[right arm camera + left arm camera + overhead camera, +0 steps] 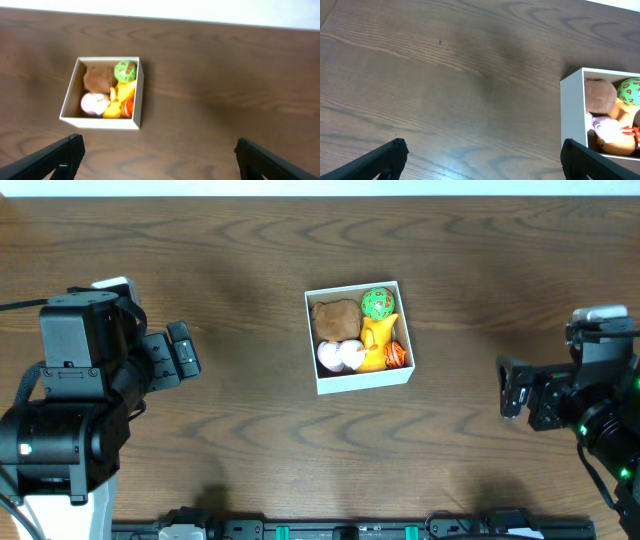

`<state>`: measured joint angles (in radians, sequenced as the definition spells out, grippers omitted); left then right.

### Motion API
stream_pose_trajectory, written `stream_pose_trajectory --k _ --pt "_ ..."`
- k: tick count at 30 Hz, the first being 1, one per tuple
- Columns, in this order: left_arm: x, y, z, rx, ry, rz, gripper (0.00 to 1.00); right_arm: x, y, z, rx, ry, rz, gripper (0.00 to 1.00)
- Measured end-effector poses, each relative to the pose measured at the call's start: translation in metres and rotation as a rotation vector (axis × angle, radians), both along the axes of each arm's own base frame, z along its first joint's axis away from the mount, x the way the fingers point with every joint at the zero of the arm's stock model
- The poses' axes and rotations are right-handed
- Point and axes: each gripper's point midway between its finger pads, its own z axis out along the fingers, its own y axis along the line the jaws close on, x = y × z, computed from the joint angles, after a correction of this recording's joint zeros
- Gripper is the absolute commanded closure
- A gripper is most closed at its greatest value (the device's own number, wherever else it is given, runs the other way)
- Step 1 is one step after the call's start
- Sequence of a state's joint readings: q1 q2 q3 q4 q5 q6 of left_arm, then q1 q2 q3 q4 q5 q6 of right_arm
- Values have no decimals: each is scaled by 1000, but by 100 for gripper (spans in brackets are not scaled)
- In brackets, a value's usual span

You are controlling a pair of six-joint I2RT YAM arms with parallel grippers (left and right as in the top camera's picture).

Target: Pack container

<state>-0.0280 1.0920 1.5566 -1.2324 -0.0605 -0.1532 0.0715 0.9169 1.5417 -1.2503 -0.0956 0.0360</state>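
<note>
The container [364, 382], a square shallow white box, sits at the table's middle. It holds a brown plush toy [336, 319], a green ball [378, 303], a yellow toy [378, 335], a pink-white toy [338, 356] and an orange piece [398, 355]. It also shows in the left wrist view [571, 107] and the right wrist view [100, 122]. My left gripper [185, 352] is open and empty, far left of the container; its fingers show wide apart [482, 160]. My right gripper [512, 388] is open and empty, to the container's right [159, 157].
The wooden table [250, 450] spreads around the container. A white strip runs along the far edge [320, 188]. Black fixtures line the near edge [350, 529].
</note>
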Motion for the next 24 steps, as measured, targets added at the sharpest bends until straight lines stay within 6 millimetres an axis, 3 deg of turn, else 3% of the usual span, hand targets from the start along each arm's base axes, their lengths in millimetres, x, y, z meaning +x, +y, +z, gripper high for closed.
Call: stream_pose_trajectory --k 8,15,20,24 --pt "0 0 0 0 0 0 2 10 -2 15 -2 -74 -11 1" --pt "0 0 0 0 0 0 2 0 -19 22 -42 -124 -93 1" --pt "0 0 0 0 -1 0 2 -25 -31 12 -58 -178 -148 1" --pt "0 0 0 0 -1 0 2 -32 -36 -17 -63 -198 -173 1"
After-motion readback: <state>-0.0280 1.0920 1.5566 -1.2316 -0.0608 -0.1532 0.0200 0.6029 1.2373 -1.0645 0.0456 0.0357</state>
